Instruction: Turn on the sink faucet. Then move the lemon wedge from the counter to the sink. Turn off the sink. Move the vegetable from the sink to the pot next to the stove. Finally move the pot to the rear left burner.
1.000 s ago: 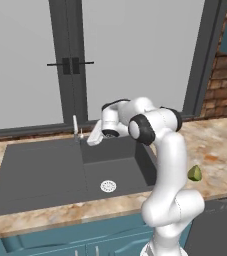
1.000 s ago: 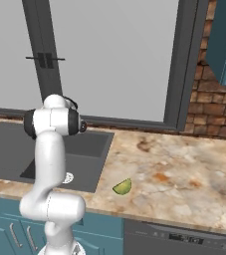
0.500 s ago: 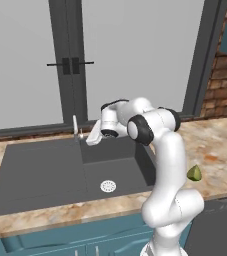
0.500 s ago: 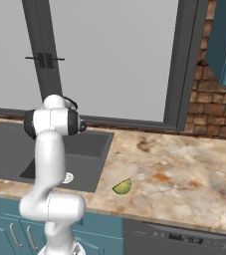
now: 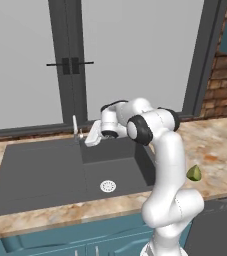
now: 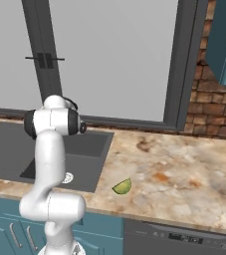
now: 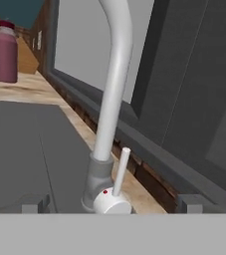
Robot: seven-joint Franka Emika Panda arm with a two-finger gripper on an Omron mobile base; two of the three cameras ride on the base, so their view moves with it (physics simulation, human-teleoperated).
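We judge the task barely begun: the small yellow-green lemon wedge (image 6: pixel 122 187) lies on the beige marbled counter (image 6: pixel 184 174), the dark grey sink (image 5: pixel 45 170) looks dry, and our wide-open, empty gripper (image 5: pixel 92 135) nears the thin white faucet (image 7: pixel 110 119).

Open hand (image 5: pixel 86 140) faces sink faucet (image 7: pixel 109 114), nothing between.

Left base view: behind the arm, to its left, looking forward and down at the sink (image 5: pixel 40 170). Right base view: behind-right, same sink (image 6: pixel 7 149), more counter (image 6: pixel 184 179). Both share basin, counter and window. Hand view: close on the sink faucet (image 7: pixel 112 99), level along the counter's back edge.
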